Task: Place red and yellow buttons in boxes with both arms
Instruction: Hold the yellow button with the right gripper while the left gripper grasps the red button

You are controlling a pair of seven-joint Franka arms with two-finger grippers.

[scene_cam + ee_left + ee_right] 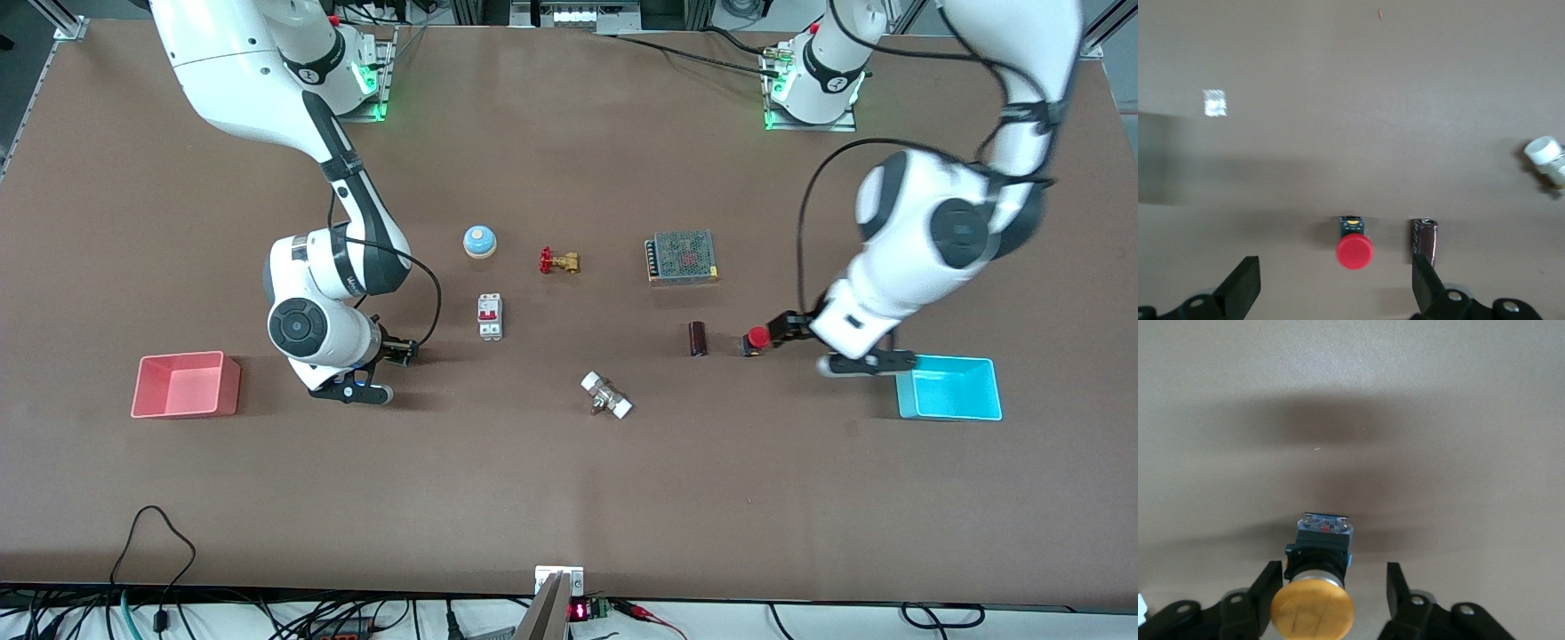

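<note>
- Brown table (569,498) is spanned by both bent arms.
- Left gripper (1335,290) is held high, fingers spread wide; red button (1354,251) lies below them, untouched.
- Right gripper (1335,597) is lowered, fingers half-parted, flanking yellow button (1313,608) without a clamp.

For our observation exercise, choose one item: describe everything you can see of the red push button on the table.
The red button has a round, matte red mushroom cap, plastic by its look, on a small black base with a pale spot on the end. It lies tipped on its side on the bare brown table, beside a dark cylinder and apart from it, toward the left arm's end. The left tool stands open high above it; nothing grips it.
</note>
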